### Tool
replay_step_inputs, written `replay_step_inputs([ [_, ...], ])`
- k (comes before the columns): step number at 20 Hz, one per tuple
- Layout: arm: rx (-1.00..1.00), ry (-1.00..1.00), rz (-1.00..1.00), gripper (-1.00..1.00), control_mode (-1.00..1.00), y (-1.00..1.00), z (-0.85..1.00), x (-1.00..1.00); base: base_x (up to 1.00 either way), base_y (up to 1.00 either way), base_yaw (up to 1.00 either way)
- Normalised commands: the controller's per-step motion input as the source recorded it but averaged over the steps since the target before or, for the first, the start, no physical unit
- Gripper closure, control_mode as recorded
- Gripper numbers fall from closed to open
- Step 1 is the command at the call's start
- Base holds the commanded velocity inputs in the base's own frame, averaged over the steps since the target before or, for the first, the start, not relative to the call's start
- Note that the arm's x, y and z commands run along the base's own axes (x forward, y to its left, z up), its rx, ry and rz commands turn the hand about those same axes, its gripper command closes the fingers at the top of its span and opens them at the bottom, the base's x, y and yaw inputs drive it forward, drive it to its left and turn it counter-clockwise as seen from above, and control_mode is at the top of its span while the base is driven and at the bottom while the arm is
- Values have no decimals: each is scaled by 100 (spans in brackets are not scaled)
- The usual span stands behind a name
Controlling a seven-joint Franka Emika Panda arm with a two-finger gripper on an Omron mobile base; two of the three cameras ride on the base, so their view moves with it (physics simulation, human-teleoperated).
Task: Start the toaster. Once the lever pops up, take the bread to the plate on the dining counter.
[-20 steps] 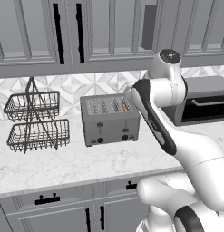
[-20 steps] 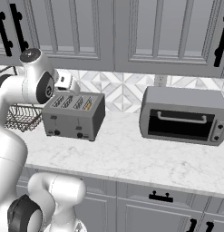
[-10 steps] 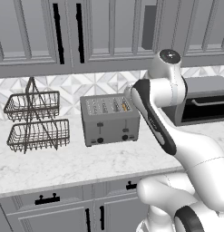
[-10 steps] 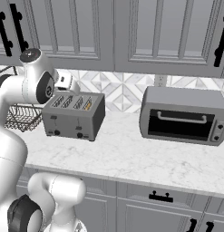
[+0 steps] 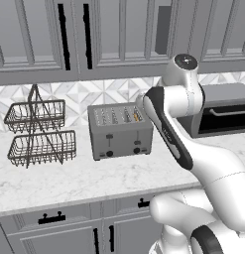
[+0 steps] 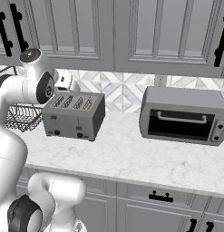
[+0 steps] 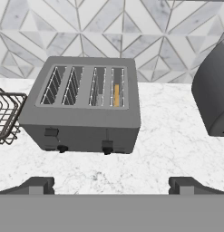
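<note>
While the arm hangs over the worktop: nothing is held, and the arm stays still, waiting for the lowered lever to pop up.

Left base view, toaster (image 5: 120, 131): sits on the marble worktop between the wire basket rack (image 5: 37, 131) and the toaster oven (image 5: 224, 110); its long side runs left to right, front facing the robot.
Left base view, bread (image 5: 136, 116): a thin orange sliver in the slot nearest the arm.
Left base view, hidden: the arm's elbow covers the toaster's right end, so the gripper cannot be made out.

Right base view, toaster: just right of the arm's upper joint; 2 levers and 2 knobs are small but can be told apart.
Right base view, bread (image 6: 87, 105): stands in the rightmost of 4 slots.

Hand view, gripper (image 7: 111, 185): fingertips spread wide, empty, above and in front of the toaster.
Hand view, lever (image 7: 107, 145): the right-hand lever lies ahead, between the fingertips, under the bread's slot.
Hand view, cut off: rack and oven run past the edges.
</note>
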Motion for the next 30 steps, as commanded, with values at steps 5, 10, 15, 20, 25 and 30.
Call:
replay_step_inputs([
  [5,0,0,0,-100,-100,0,0,0,0,0,0],
  [10,0,0,0,-100,-100,0,0,0,0,0,0],
  [15,0,0,0,-100,-100,0,0,0,0,0,0],
  [20,0,0,0,-100,-100,0,0,0,0,0,0],
  [25,0,0,0,-100,-100,0,0,0,0,0,0],
  [30,0,0,0,-100,-100,0,0,0,0,0,0],
])
